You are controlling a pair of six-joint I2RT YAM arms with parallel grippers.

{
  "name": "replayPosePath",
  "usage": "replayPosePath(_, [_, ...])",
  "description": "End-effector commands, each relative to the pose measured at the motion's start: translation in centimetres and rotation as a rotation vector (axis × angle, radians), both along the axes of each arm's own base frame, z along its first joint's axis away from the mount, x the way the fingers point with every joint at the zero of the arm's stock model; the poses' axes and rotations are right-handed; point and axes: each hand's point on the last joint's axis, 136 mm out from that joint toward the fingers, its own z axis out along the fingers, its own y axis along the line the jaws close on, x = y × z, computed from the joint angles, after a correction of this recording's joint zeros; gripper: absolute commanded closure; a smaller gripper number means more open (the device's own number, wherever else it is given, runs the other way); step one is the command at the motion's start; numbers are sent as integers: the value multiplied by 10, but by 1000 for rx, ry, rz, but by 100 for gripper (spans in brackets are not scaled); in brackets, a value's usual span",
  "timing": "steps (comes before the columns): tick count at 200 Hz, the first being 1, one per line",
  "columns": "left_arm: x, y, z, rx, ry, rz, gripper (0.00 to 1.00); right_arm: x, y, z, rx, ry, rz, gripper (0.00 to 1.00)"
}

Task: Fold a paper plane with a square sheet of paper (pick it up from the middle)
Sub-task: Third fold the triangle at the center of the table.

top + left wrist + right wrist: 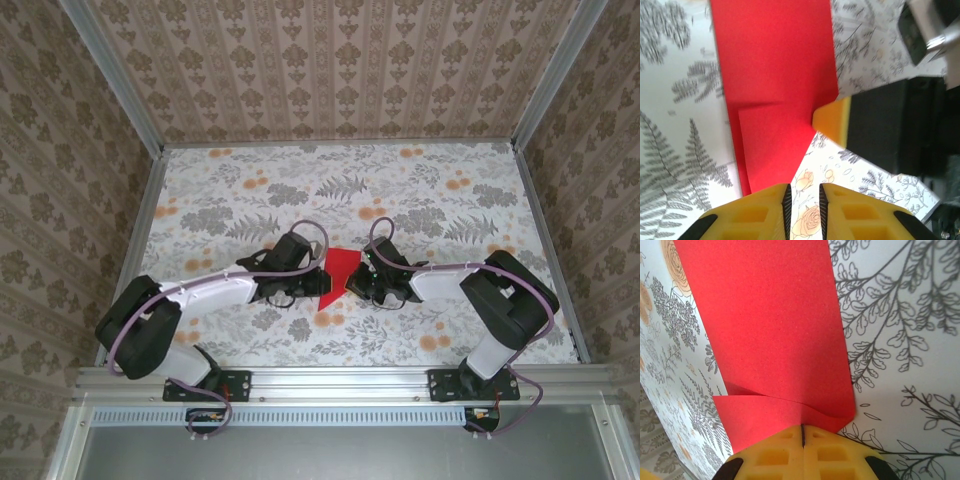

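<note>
The red sheet of paper [338, 272] lies on the flowered table between my two grippers, folded, with a flap across it and a point toward the near edge. In the left wrist view the sheet of paper [775, 85] lies just ahead of my left gripper [804, 205], which is open by a narrow gap with only tablecloth between its pads. My right gripper [803, 432] is shut on the folded edge of the sheet of paper [775, 325]. Its yellow finger [832, 120] shows at the paper's right edge. The paper plane is not finished yet.
The flowered tablecloth [250, 190] spreads out beyond both arms. Patterned walls with metal frame rails [150, 215] close in the left, right and far sides. My left gripper [318, 275] and right gripper [360, 278] nearly meet at the table's middle.
</note>
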Motion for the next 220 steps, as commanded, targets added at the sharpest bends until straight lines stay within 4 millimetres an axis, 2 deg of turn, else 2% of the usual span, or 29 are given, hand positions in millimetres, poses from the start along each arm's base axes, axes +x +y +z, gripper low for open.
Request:
replayPosePath(1, [-2,-9,-6,-81,63,68,80,-18,-33,-33,-137,107,-99,95])
replayPosePath(41, [-5,-19,-16,-103,100,59,85,-21,-34,-35,-141,122,-104,95])
replayPosePath(89, [-5,-18,-33,-81,130,73,88,-22,-34,-35,-146,129,-100,95])
replayPosePath(152, [-6,3,-59,32,128,110,90,-25,-37,-39,-158,146,-97,95])
replayPosePath(199, [-4,12,-67,88,113,119,92,-29,-41,-43,-174,154,-92,95])
replayPosePath(220, [-5,16,-70,105,118,122,93,-25,-39,-38,-160,131,-80,95])
